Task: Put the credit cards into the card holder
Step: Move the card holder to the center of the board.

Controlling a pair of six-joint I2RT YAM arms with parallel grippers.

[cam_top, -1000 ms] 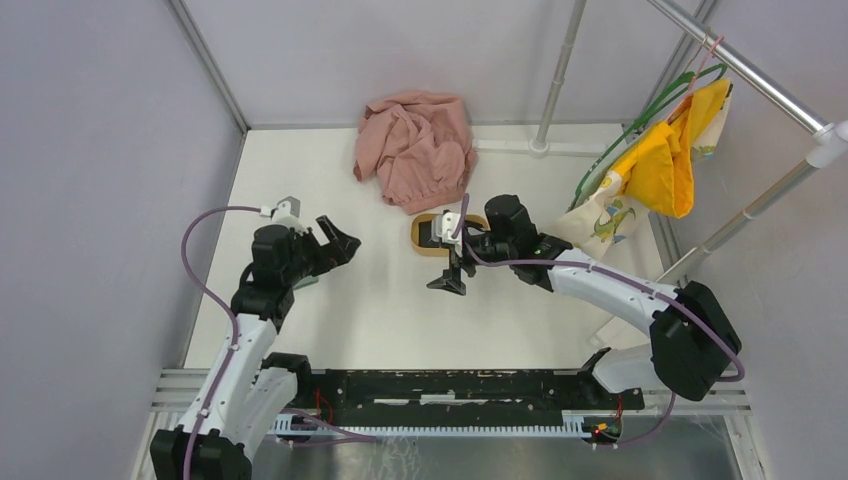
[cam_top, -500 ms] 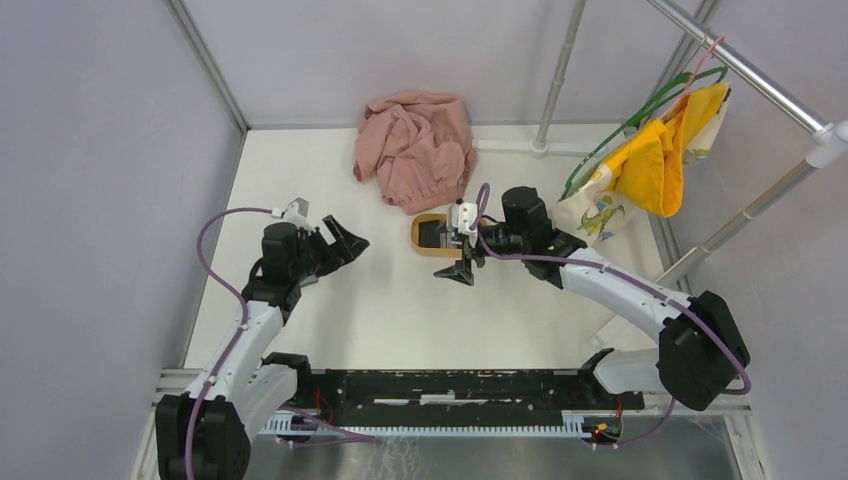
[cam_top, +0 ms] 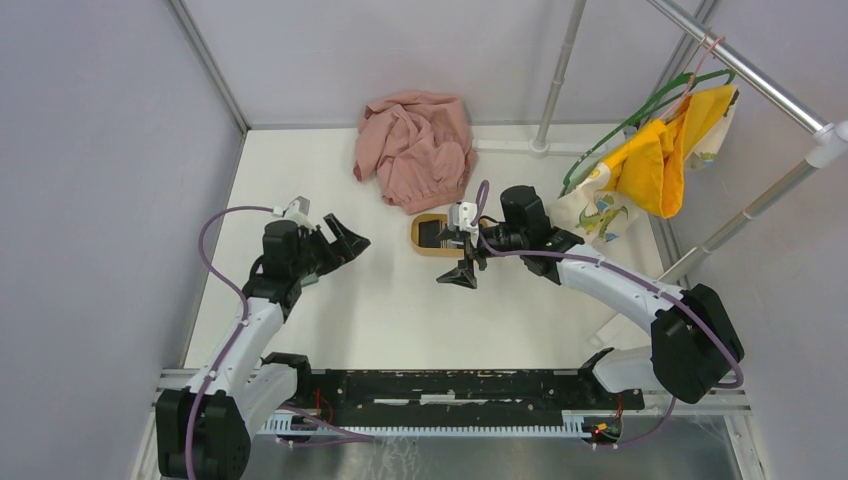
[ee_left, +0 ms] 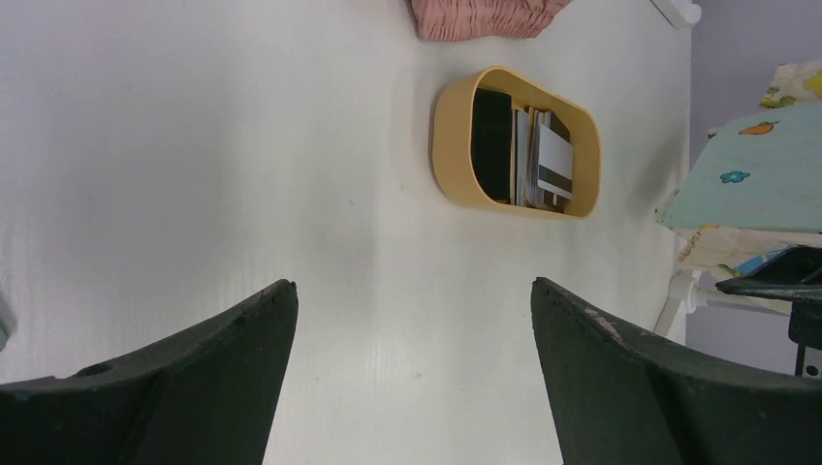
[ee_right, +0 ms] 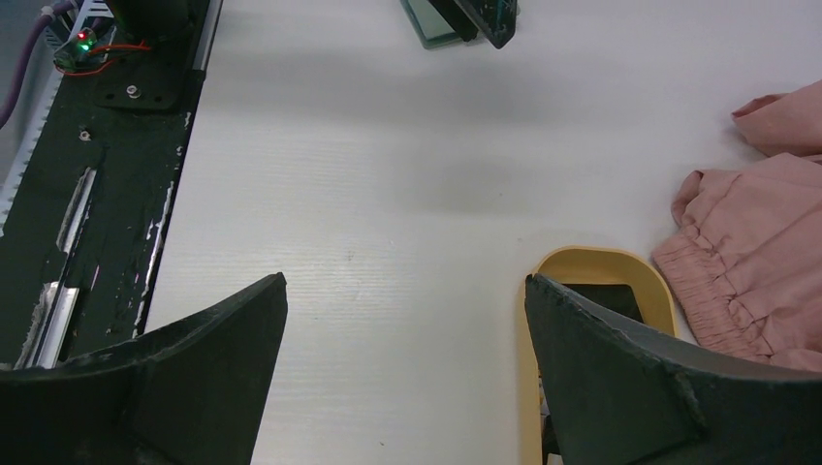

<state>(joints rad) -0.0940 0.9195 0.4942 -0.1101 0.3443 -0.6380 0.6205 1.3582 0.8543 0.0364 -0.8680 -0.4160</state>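
Two robot arms rise from a black rail (cam_top: 450,385) at the near edge of a white table (cam_top: 380,310). The left gripper (cam_top: 345,232) hangs over the table's left half, its fingers spread wide with nothing between them. The right gripper (cam_top: 456,256), just as wide and just as empty, hovers near mid-table at the near side of an oval tan tray (ee_left: 444,136). A flat grey-green card holder (ee_right: 433,31) lies on the table beside the left gripper, caught only at the edge of the right wrist view. The credit cards (ee_left: 491,145) sit packed side by side in the tray, a black one at one end and a pale one with a dark stripe (ee_left: 554,167) at the other. Just beyond the tray lies a crumpled pink cloth (cam_top: 415,145). At the far right, a yellow garment (cam_top: 660,160) hangs from a green hanger (cam_top: 650,105) on a metal rack (cam_top: 740,70).
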